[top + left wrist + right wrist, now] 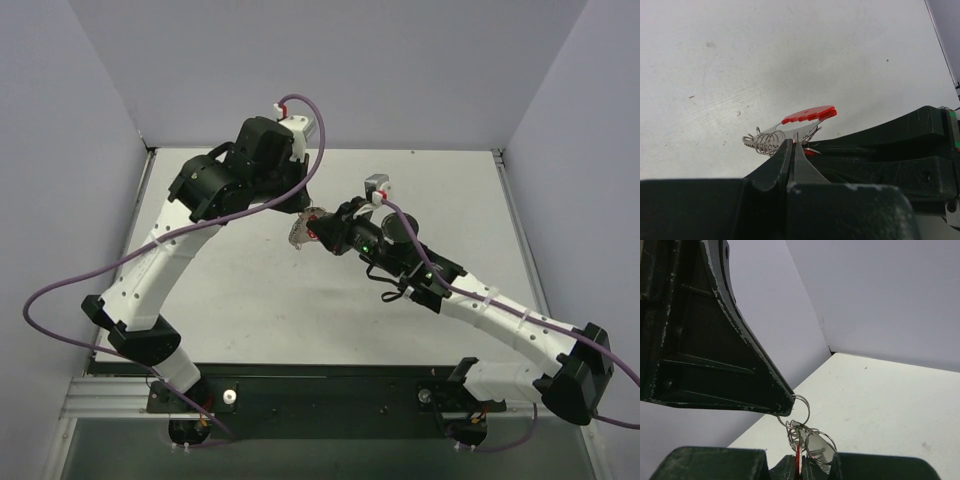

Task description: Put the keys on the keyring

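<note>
- At centre of the overhead frame, the left claw [298,210] and right claw [322,233] meet tip to tip above the white table top [250,310], with a small bunch of metal hanging between them, off the surface.
- Seen from the left wrist, the left claw is pinched tight, its two black fingers pressed together at lower centre of the frame.
- Just left of those fingers sits the keyring [765,142], a coiled bunch of silver metal rings.
- Above that bunch lies the small silver metal key [799,117] with a red oblong plastic tag, flat side up and touching the bunch; whether it is threaded on cannot be told.
- From the right wrist, the left claw's fingertip [786,406], at middle left, grips a silver ring at the top of the keyring.
- Along the bottom edge of that frame, the right claw is closed narrowly on a thin red strip at the lower end of the keyring.
- Silver rings and an oval silver piece sit beside that strip.
</note>
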You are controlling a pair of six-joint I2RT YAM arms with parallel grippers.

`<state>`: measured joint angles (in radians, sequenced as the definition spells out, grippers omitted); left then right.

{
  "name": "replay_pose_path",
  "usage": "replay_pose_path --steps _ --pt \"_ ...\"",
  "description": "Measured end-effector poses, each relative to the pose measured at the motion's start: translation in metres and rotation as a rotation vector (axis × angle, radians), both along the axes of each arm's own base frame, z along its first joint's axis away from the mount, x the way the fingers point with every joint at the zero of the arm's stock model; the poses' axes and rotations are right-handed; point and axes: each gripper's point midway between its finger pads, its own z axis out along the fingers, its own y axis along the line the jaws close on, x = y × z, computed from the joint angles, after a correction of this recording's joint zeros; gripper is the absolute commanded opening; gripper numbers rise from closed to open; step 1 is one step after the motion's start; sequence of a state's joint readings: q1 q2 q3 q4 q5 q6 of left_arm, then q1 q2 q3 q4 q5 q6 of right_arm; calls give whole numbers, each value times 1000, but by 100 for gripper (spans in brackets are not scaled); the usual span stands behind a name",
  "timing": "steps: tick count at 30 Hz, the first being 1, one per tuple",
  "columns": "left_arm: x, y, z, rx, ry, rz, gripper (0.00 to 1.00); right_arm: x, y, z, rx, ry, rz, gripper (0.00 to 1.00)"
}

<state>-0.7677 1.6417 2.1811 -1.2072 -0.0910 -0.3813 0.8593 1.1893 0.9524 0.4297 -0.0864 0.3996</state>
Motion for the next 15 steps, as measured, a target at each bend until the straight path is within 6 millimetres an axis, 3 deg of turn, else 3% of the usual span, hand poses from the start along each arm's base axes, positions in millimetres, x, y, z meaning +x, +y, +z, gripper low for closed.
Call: replay_pose_path --steps 15 --pt "-11 -1 9 -39 1 -50 0 0 -3 2 8 -7 -12 0"
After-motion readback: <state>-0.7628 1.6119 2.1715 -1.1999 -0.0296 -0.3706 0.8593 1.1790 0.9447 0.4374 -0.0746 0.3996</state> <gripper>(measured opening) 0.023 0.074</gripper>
